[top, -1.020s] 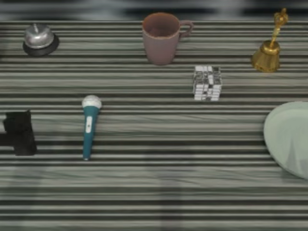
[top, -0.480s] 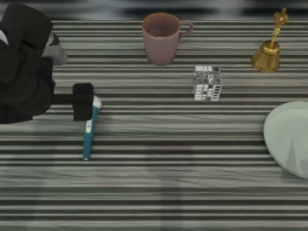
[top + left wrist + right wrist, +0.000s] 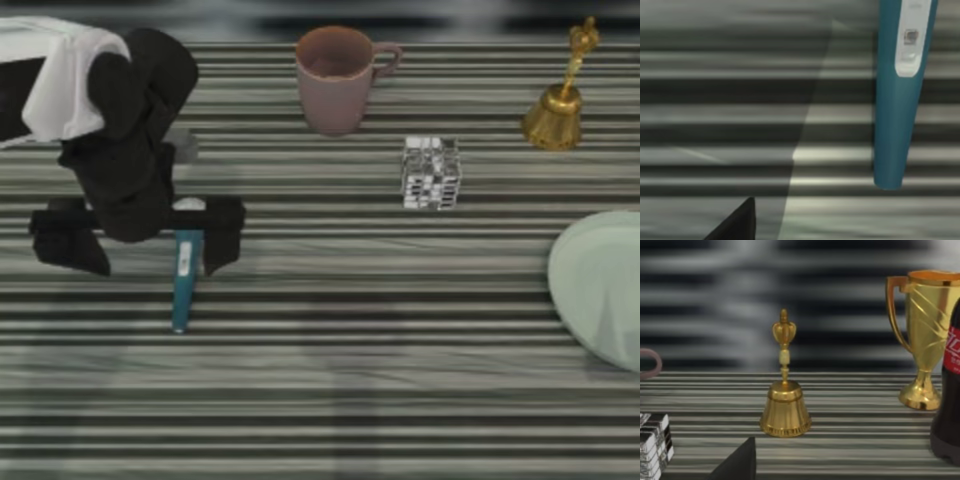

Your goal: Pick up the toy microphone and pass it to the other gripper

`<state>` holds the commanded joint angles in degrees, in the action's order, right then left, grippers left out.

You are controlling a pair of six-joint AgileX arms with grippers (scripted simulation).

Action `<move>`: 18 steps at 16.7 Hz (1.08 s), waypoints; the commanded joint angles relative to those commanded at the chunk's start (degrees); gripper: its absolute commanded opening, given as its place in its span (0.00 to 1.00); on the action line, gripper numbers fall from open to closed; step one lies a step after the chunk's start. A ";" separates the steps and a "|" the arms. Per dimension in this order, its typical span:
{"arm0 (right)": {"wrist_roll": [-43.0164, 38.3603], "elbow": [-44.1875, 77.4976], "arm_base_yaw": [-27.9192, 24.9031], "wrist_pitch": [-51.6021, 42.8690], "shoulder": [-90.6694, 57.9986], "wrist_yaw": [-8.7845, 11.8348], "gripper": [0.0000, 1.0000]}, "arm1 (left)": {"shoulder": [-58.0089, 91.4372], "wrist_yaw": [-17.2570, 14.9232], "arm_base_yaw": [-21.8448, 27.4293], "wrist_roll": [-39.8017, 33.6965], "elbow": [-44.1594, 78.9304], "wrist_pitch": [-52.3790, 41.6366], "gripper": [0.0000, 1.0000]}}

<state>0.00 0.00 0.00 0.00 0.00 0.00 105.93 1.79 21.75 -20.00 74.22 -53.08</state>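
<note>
the slim teal-blue toy microphone (image 3: 184, 280) with a white switch strip lay flat on the striped desk (image 3: 400, 360), left of the pink mug (image 3: 335, 78). the left hand (image 3: 137, 238) hovered wide open astride its head; closing there risked the round head slipping out.

Teal microphone (image 3: 186, 280), pink mug (image 3: 335, 78), gold bell (image 3: 558, 105), seemingly grey-striped table (image 3: 400, 380).

Left gripper (image 3: 140, 240) has spread astride the toy microphone (image 3: 185, 285).
</note>
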 joint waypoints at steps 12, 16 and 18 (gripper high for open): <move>0.00 0.00 0.00 0.00 0.00 0.00 1.00 | 8.29 -0.10 -0.48 0.58 -5.86 14.52 1.00; 0.00 0.00 0.00 0.00 0.00 0.00 1.00 | 11.99 -0.14 -0.60 0.77 -8.30 20.32 1.00; 0.00 0.00 0.00 0.00 0.00 0.00 1.00 | 12.03 -0.14 -0.60 0.77 -8.32 20.38 1.00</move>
<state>0.00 0.00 0.00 0.00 0.00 0.00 117.95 1.65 21.15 -19.23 65.90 -32.71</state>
